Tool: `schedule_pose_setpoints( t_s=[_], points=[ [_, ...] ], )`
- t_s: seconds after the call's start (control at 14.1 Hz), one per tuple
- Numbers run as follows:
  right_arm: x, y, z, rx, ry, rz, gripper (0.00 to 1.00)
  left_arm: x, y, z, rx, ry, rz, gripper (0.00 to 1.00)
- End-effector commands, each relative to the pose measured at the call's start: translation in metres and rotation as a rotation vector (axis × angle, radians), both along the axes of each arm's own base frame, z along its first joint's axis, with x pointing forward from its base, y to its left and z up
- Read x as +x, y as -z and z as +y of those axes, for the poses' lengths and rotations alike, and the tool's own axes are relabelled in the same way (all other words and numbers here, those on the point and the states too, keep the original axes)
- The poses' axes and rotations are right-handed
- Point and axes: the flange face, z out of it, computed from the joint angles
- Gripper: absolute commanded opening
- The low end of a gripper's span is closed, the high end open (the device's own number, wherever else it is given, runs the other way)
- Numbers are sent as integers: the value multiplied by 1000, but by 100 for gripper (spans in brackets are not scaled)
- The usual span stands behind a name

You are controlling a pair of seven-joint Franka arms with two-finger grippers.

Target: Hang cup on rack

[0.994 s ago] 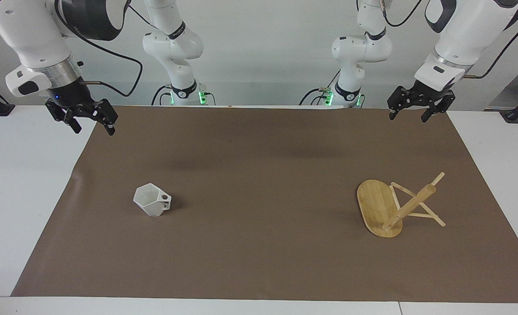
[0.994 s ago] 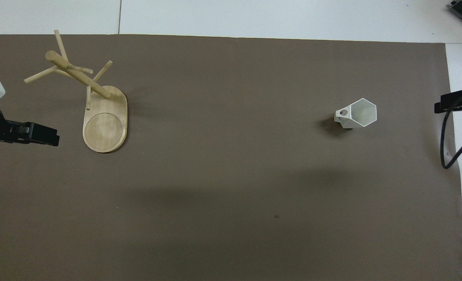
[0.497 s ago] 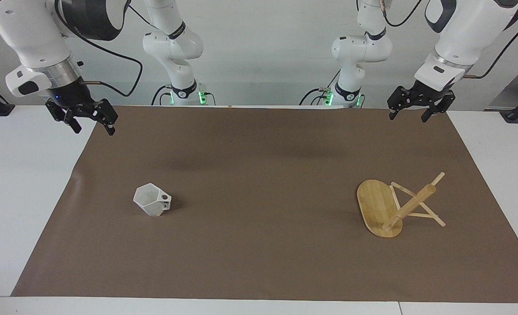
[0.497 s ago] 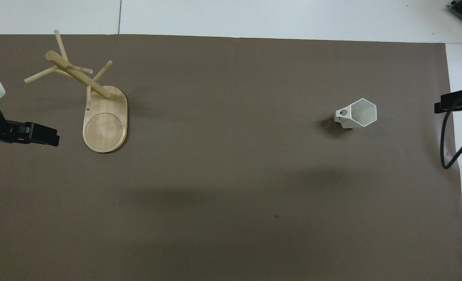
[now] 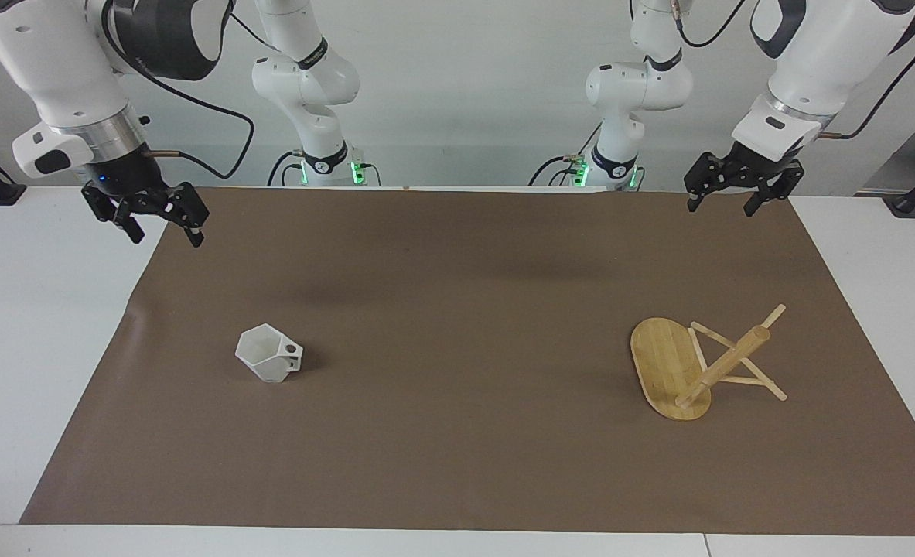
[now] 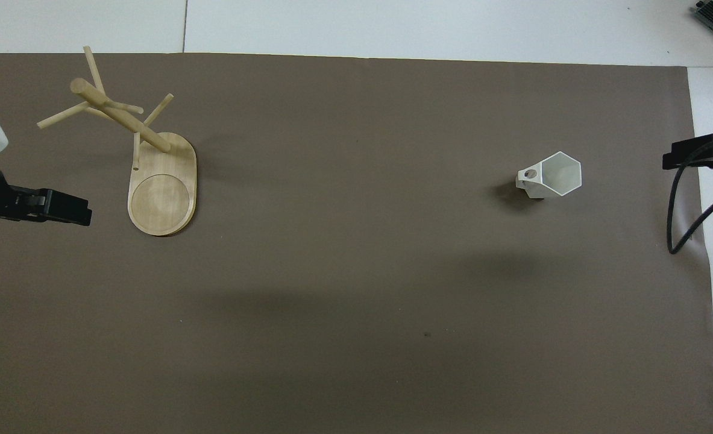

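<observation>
Here, the brown paper mat (image 5: 457, 433) covers most of my white table (image 5: 32, 348), and everything of the task rests on it. The bamboo mug rack (image 5: 685, 370) stands toward my left arm's end of the table: a flat oval base, a thick round central post (image 6: 121, 116), and thin pegs slanting off it; in the overhead view a round inset marks the base. The cup (image 5: 269, 353) sits upright on the mat toward my right arm's end, well apart from the rack. It is small, white and faceted, with a hexagonal rim, a tapering body, and a small side handle pierced by a round hole, the handle turned toward the rack. My left gripper (image 5: 724, 197) hangs empty over the mat's left side, beside the rack, its fingers spread. My right gripper (image 5: 163, 227) hangs over the mat's edge at its end of the table, fingers likewise spread, holding nothing. Compared with a second earlier, my right gripper has dropped slightly lower and shifted a little inward over the mat; my left gripper, the cup and the rack have not moved.
</observation>
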Motion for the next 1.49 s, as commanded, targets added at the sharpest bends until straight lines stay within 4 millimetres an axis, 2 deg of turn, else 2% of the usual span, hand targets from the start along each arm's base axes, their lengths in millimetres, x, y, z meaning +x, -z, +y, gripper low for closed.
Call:
schedule_pose_setpoints(
  t_s=[0.0,0.14,0.28,0.99,1.42],
  points=[
    [-7,22,4,-5,2,-22,100,0,-3,3,-9,3,8,100],
    [-3,36,3,-8,-1,-40,100,0,-3,3,-9,3,8,100],
    [1,59,4,-12,-9,-51,100,0,-3,3,-9,3,8,100],
    [33,132,5,-32,-66,-85,100,0,-3,3,-9,3,8,100],
    [44,178,22,-30,-85,-102,100,0,-3,3,-9,3,8,100]
  ],
)
